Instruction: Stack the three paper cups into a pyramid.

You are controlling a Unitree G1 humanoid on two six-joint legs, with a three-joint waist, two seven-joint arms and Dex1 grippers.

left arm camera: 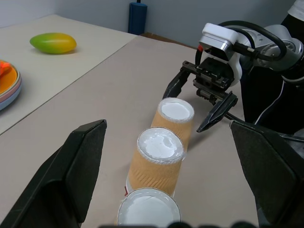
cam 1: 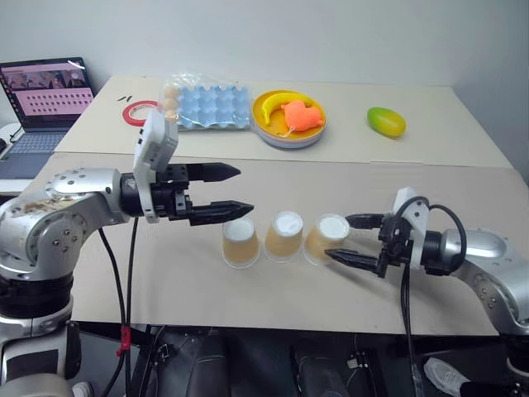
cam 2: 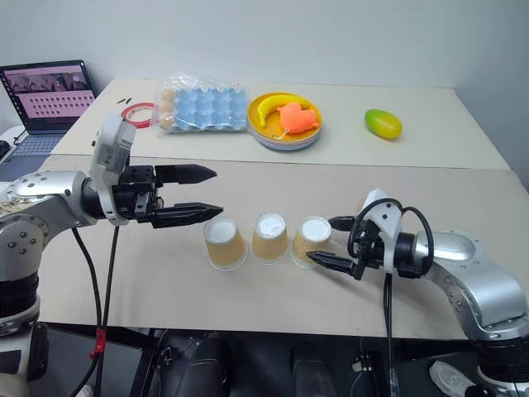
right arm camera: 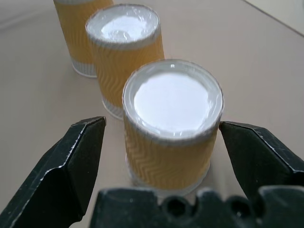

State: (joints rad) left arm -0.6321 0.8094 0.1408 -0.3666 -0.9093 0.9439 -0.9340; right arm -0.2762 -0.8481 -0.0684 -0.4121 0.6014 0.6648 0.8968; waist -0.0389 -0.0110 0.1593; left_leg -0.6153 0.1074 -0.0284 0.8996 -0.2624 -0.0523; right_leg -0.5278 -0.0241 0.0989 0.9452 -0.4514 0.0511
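**R arm lined up on end cup, nothing stacked yet**

While all three paper cups sit upside down in a row on the worktop (cam 1: 149, 273), white bases up, no pyramid exists yet. Left cup (cam 1: 240, 242), middle cup (cam 1: 283, 236) and right cup (cam 1: 326, 238) stand close, side by side, axes upright.

Key relation: right gripper (cam 1: 355, 239) is at the row's right end, low, w/ fingers spread wide & one either side of the right cup; wrist view shows small gaps both sides, so not touching yet. Cup lies straight ahead betw. the fingers. R arm is clearly nearer.

Left gripper (cam 1: 221, 192) hovers above & left of the left cup, fingers apart, holding nothing.

Judgement: next = close on right cup, lift, set on the other two. Risk: nudging the middle cup.
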